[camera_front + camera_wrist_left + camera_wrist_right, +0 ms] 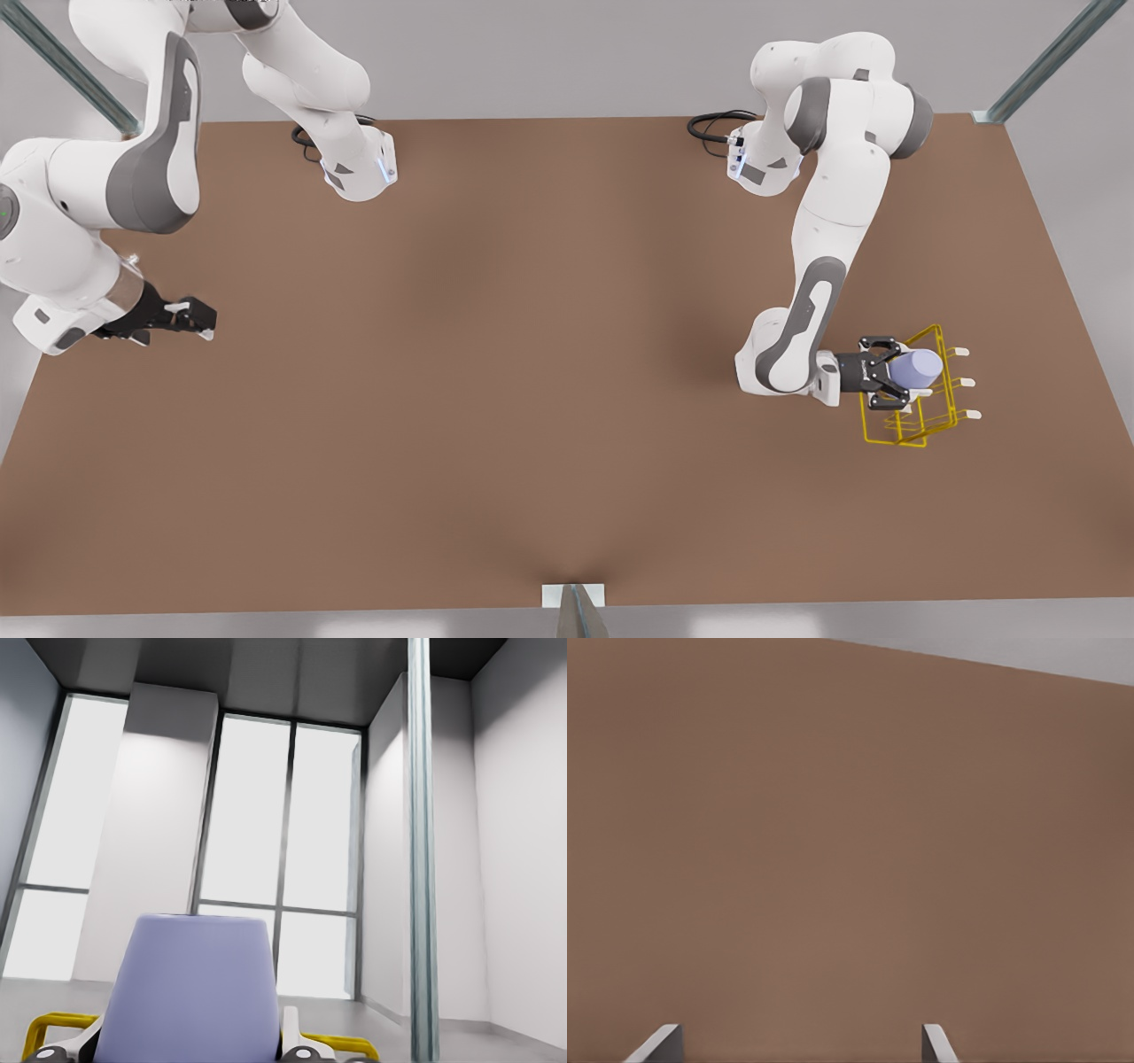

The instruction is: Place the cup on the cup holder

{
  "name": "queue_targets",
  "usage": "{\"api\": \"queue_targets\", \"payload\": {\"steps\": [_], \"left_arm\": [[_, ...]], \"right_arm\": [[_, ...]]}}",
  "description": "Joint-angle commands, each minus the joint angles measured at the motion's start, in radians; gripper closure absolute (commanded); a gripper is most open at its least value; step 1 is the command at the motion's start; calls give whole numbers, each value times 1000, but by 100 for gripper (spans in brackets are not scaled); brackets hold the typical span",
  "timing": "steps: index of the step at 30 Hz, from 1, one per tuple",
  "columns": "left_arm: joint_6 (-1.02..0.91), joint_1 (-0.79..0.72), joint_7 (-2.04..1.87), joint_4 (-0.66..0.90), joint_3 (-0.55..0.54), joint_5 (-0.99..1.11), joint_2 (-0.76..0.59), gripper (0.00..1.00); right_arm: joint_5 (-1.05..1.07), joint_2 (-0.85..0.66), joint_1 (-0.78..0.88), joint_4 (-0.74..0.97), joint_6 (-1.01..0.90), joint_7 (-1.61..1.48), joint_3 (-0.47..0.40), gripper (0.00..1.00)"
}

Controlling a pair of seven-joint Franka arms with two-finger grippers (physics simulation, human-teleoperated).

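Lower right of the front view | my left gripper clamps the cup, upside down, over the cup holder prongs | right gripper waits, fingers wide

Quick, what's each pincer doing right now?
Left pincer: closed on the cup, at the cup holder.
Right pincer: open, holding nothing, waiting.

The rack stands near the table's edge on the front view's right, its prongs blocked by the cup; table beyond it lies open.
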Motion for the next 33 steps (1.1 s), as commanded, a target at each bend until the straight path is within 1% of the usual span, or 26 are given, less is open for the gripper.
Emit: {"api": "queue_targets", "payload": {"steps": [1,12,14,20,29,32,33], "left_arm": [[0,3,-40,0,0,10,-2,28],[3,17,-40,0,0,33,0,27],[3,15,-40,0,0,33,1,0],[3,17,-40,0,0,33,-2,0],[7,-5,-42,-62,-16,14,-57,0],[-29,-48,-51,-72,-64,-87,-62,0],[-52,-49,-51,-79,-122,-133,-75,0]], "right_arm": [[4,4,-10,-1,11,11,0,0],[7,24,-13,-14,6,8,0,0],[7,23,-16,-18,4,6,2,0],[9,24,-25,-18,4,6,2,0],[9,27,-23,-31,24,-2,2,0],[9,26,-22,-34,21,-2,2,0],[9,26,-23,-34,20,-2,2,0]]}}
